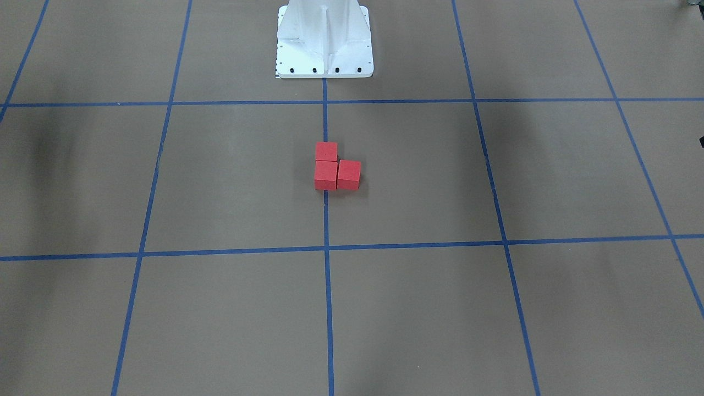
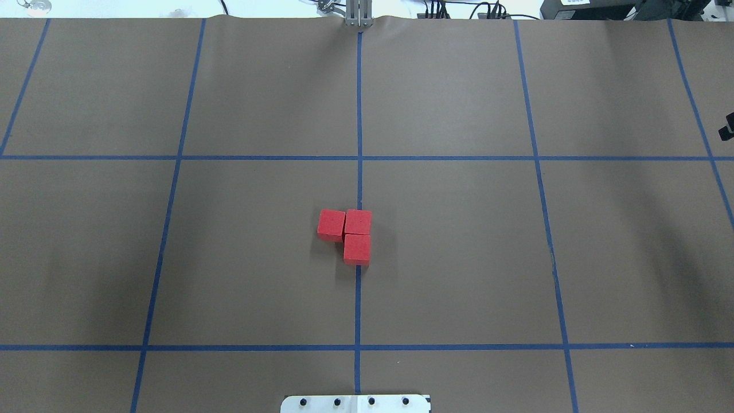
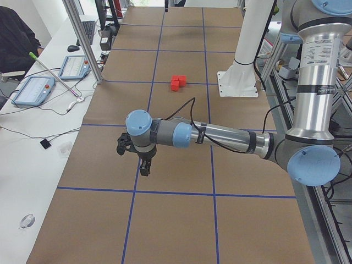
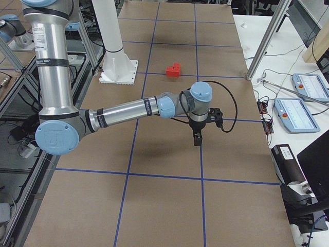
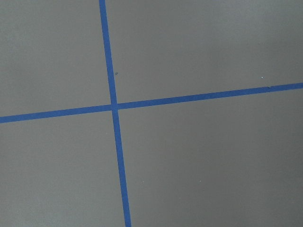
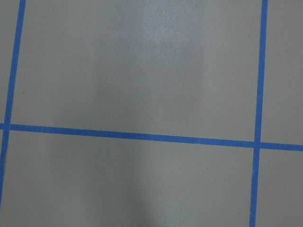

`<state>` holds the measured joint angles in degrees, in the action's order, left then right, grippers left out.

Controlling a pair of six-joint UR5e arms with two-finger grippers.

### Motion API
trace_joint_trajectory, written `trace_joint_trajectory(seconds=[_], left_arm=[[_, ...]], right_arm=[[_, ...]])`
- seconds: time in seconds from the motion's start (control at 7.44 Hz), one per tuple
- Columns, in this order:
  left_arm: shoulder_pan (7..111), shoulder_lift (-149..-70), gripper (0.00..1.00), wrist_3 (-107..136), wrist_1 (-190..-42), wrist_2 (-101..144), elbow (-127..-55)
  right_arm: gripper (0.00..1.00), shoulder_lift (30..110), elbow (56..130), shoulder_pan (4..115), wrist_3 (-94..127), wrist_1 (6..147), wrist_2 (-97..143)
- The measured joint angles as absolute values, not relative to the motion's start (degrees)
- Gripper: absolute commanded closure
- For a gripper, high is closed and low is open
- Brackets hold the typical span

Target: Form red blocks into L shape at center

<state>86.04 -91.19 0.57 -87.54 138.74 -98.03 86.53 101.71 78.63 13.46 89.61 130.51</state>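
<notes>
Tape cross (image 5: 113,106) at wrist; red blocks (image 2: 358,222) overhead.

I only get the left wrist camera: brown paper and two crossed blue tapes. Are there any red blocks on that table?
Observer: Yes, three red blocks sit together on the centre tape line.
Operator: Do they make an L?
Observer: They do: two lie along the line, the third beside one end.
Operator: And the arm carrying my camera?
Observer: The left arm reaches out high over the table, well away from the blocks.
</notes>
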Motion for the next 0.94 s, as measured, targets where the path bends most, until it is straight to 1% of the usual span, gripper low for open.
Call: trace_joint_trajectory(seconds=[0.94], left_arm=[[86.05,-90.75,0.0,0.53,-88.5,136.68,-98.02]], right_arm=[[0.0,87.02,101.7,78.84,13.18,89.13,130.35]])
